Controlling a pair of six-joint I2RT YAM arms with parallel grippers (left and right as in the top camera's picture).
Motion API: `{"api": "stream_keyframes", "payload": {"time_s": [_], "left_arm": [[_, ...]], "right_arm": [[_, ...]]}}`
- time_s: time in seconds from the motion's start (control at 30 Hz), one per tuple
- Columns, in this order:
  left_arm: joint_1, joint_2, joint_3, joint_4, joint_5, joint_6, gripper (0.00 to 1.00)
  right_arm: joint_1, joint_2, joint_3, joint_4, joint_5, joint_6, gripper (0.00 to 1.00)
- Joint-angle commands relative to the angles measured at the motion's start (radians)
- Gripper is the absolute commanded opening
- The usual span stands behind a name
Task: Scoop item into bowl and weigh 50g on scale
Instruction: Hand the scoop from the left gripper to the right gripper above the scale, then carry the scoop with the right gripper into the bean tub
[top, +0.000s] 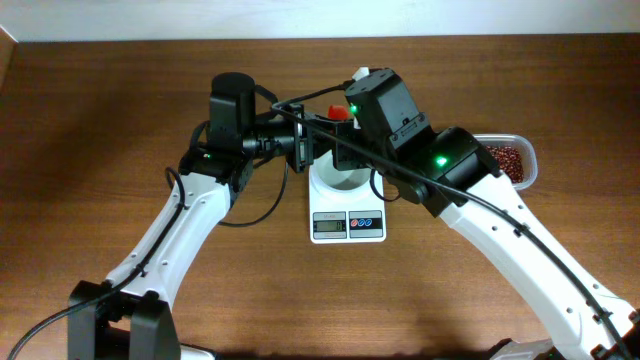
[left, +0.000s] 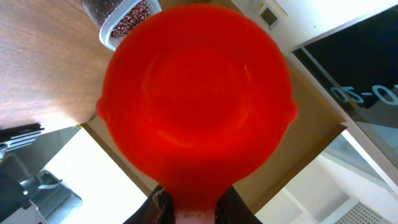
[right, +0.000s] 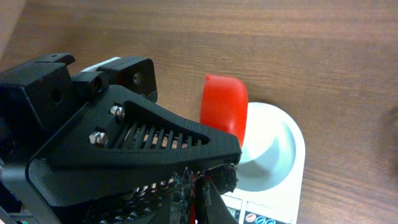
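Red scoop, handle pinched by left pincer, hangs over bowl at frame centre; right pincer pressed together.

I'm looking into what seems to be a lab or office room. I'm working over a wood-grain worktop with the left arm and right arm rising from its near edge. The left wrist camera is catching a dark glass pane with printed lettering, beside pale walls.
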Motion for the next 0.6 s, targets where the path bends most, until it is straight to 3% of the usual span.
{"api": "stream_keyframes", "payload": {"time_s": [0.0, 0.07, 0.1, 0.13, 0.2, 0.33, 0.47, 0.57], "left_arm": [[-0.003, -0.009, 0.008, 0.002, 0.017, 0.106, 0.40], [-0.003, -0.009, 0.008, 0.023, -0.070, 0.400, 0.75], [-0.003, -0.009, 0.008, 0.024, -0.105, 0.489, 0.81], [-0.003, -0.009, 0.008, 0.024, -0.141, 0.584, 0.97], [0.009, -0.009, 0.008, 0.027, -0.183, 0.847, 1.00], [0.024, -0.009, 0.008, -0.006, -0.182, 1.172, 0.99], [0.024, -0.010, 0.008, -0.199, -0.183, 1.409, 0.99], [0.024, -0.014, 0.009, -0.378, -0.286, 1.565, 0.99]], "right_arm": [[-0.040, 0.015, 0.027, -0.012, 0.014, -0.071, 0.04], [-0.100, 0.016, 0.092, -0.089, -0.083, -0.119, 0.04], [-0.127, 0.016, 0.142, -0.154, -0.105, -0.139, 0.04], [-0.154, 0.016, 0.200, -0.226, -0.113, -0.158, 0.04], [-0.247, 0.016, 0.373, -0.436, -0.113, -0.226, 0.04], [-0.482, 0.026, 0.495, -0.653, -0.077, -0.331, 0.04], [-0.757, 0.148, 0.495, -0.761, -0.067, -0.439, 0.04], [-0.862, 0.283, 0.495, -0.751, -0.109, -0.525, 0.04]]}}
